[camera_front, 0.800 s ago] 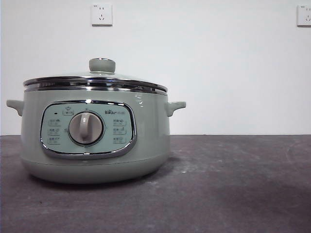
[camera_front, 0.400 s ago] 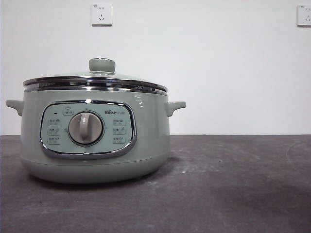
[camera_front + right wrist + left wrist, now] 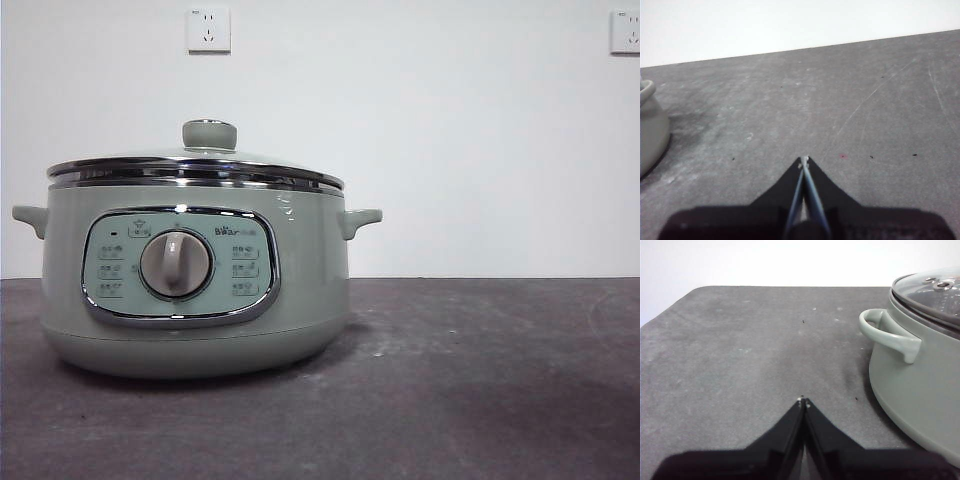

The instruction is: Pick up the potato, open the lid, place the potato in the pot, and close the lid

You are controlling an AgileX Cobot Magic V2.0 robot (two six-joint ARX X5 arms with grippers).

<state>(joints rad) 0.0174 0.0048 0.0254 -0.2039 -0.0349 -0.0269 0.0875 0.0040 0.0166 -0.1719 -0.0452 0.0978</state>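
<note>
The pale sage-green pot (image 3: 300, 280) stands on the left of the dark table, with a chrome-framed panel and a central dial. The glass lid (image 3: 195, 163) with its green knob (image 3: 209, 134) rests closed on the pot. In the left wrist view the pot (image 3: 920, 390) and lid (image 3: 935, 290) show beside my left gripper (image 3: 803, 402), which is shut on nothing above bare table. My right gripper (image 3: 804, 161) is also shut and empty, with the pot's edge (image 3: 650, 130) off to one side. The potato is out of view in every frame.
The grey table (image 3: 480, 380) stretches to the right of the pot. Two wall sockets (image 3: 208, 29) sit high on the white wall behind. The table's far edge and rounded corner (image 3: 695, 290) show in the left wrist view.
</note>
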